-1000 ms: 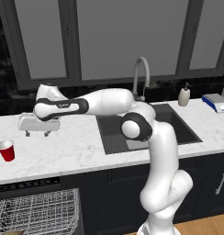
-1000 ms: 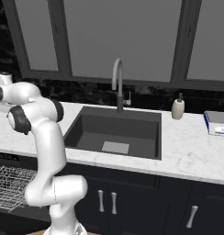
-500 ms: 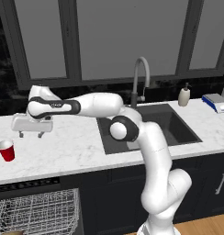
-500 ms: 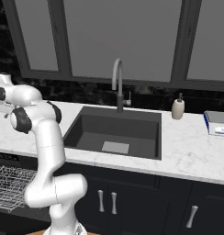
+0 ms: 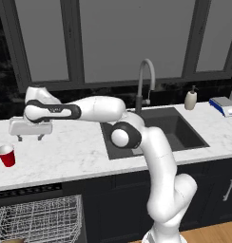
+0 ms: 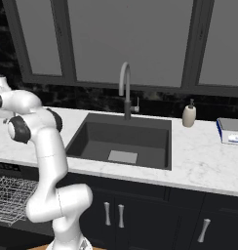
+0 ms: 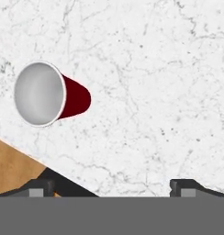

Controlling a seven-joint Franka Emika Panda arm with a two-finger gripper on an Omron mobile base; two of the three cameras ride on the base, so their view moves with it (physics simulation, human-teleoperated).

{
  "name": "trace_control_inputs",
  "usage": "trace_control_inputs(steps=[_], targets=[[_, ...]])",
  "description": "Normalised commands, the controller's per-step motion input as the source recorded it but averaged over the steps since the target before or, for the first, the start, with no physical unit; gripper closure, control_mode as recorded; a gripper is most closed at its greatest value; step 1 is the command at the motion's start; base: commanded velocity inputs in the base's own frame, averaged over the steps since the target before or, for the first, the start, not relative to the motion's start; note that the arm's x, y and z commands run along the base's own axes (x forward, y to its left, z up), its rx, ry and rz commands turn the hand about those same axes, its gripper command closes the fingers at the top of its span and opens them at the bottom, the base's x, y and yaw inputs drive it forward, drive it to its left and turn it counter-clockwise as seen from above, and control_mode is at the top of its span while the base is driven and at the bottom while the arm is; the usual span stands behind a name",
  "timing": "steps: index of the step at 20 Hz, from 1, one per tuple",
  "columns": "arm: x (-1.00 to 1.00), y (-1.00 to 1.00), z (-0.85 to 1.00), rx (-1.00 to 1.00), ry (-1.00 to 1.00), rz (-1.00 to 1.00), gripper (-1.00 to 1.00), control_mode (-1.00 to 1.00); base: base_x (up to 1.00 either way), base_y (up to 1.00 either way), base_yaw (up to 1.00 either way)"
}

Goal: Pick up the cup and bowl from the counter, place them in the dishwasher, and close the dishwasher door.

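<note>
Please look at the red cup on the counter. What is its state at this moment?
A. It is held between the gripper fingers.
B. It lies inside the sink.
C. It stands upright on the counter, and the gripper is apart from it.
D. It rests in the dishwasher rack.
C: the cup stands upright on the counter, while the open gripper hangs above the marble to its side, apart from it.

I am seeing a grey gooseneck faucet (image 5: 145,80) standing behind the dark sink basin (image 6: 122,138), with a pale rectangular drain plate (image 6: 123,156) lying on the basin floor. A white soap dispenser bottle (image 6: 189,115) is standing upright to the right of the faucet. Further right, a flat blue-and-white item (image 6: 231,132) is resting near the frame edge. Dark cabinet doors with silver handles (image 6: 114,215) are sitting below, and large grey window panes (image 6: 128,41) are spanning the wall above.
</note>
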Motion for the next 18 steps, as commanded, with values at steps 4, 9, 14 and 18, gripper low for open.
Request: trace_control_inputs(steps=[4, 9, 14, 18], targets=[[0.00, 0.10, -0.09, 0.00, -0.14, 0.00, -1.00, -1.00, 0.00, 0.00, 0.00], [0.00, 0.13, -0.02, 0.01, -0.18, 0.00, -1.00, -1.00, 0.00, 0.00, 0.00], [0.00, 0.18, 0.00, 0.03, -0.14, 0.00, -1.00, -1.00, 0.00, 0.00, 0.00], [0.00, 0.08, -0.12, 0.01, -0.05, 0.00, -1.00, -1.00, 0.00, 0.00, 0.00]])
